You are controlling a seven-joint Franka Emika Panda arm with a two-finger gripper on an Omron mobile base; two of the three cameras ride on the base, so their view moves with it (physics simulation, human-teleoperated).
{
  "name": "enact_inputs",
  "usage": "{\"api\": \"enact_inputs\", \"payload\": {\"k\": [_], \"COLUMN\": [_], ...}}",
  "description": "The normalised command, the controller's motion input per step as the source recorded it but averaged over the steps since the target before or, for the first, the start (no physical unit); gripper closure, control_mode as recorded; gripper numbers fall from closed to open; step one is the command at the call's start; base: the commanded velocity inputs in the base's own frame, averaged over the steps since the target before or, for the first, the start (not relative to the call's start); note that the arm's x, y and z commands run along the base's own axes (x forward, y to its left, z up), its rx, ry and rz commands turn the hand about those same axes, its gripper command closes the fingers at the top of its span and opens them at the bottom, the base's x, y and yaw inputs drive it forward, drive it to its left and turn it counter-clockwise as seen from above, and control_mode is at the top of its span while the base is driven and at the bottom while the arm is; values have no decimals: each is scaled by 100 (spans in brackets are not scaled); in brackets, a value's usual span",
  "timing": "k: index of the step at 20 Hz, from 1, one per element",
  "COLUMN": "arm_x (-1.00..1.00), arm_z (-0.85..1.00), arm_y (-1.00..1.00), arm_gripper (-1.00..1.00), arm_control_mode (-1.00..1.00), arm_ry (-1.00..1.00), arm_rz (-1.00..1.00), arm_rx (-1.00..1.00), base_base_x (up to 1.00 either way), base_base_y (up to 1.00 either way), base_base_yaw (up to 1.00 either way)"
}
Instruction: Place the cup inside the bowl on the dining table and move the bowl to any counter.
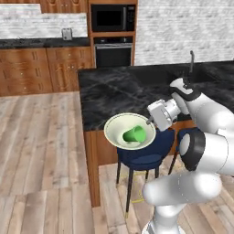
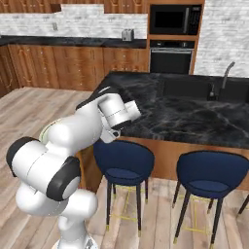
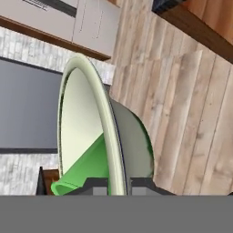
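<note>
You've got two blue stools (image 2: 124, 168) beside the island, a microwave (image 1: 112, 17) above the wall oven (image 1: 113, 52) — and wood plank floor (image 1: 41, 151).

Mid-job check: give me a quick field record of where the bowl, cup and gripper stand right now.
bowl: off the dining table, held in the air past its edge, above the floor and a blue stool
cup: lying on its side inside the bowl
gripper: shut on the bowl's rim, one finger inside, one outside
counter: far wall, bowl not yet there
</note>
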Motion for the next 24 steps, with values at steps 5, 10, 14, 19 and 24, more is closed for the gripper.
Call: {"api": "enact_inputs", "payload": {"k": [5, 10, 14, 19, 24], "arm_x": [0, 0, 0, 0, 0], "arm_z": [0, 0, 0, 0, 0], "arm_y": [0, 0, 0, 0, 0], "arm_gripper": [100, 100, 100, 100, 100], "arm_control_mode": [100, 100, 100, 100, 100], "arm_ry": [0, 0, 0, 0, 0], "arm_rz": [0, 0, 0, 0, 0], "arm_rx": [0, 0, 0, 0, 0], "base_base_x": [12, 15, 11, 12, 11], "base_base_y": [100, 100, 97, 98, 100], "base_base_yaw": [0, 0, -2, -3, -3]}}
